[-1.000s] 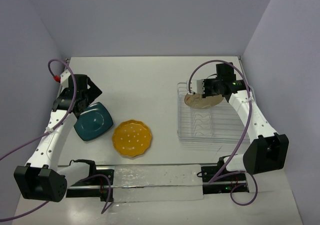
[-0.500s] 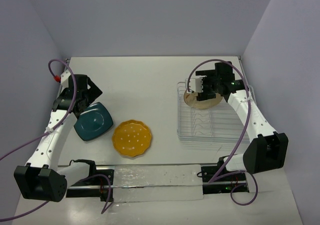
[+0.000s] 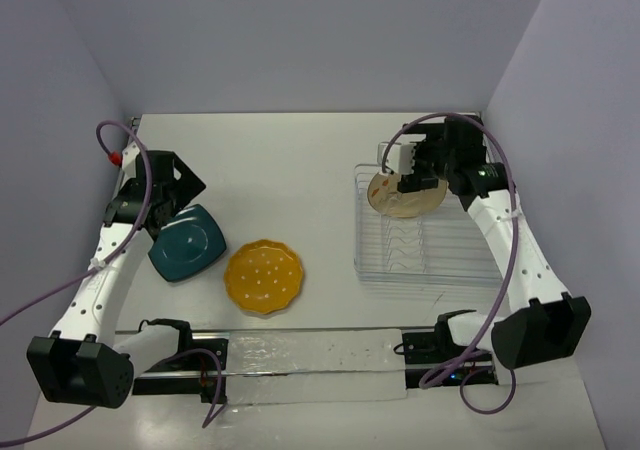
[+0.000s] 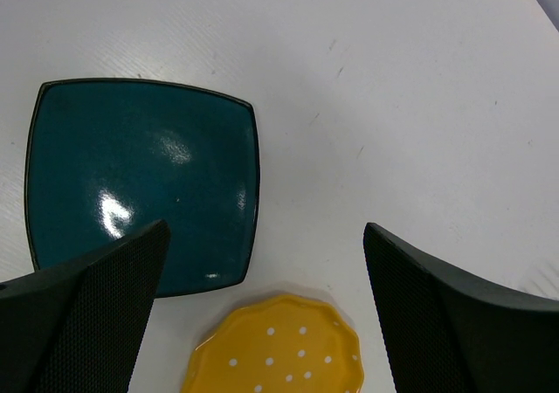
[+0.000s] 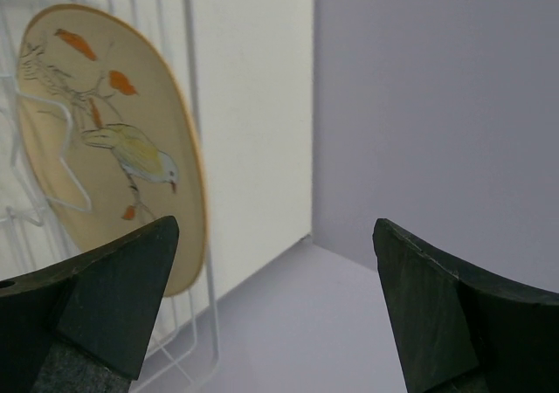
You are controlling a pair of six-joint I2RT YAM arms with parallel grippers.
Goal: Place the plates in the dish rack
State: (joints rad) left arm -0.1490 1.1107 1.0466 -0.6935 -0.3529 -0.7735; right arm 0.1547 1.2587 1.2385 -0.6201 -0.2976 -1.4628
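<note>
Cream plate stands outside spread right fingers.

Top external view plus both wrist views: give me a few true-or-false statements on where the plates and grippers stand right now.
1. The round cream plate with the bird print stands on edge in the clear wire dish rack. True.
2. The rounded-square dark teal plate and the scalloped yellow-orange dotted plate lie flat on the white table. True.
3. The left gripper and the right gripper are both open and empty. True.
4. The yellow-orange plate is stacked on the teal plate. False: they lie side by side.
5. The rack holds two plates. False: only the cream plate is in it.
</note>
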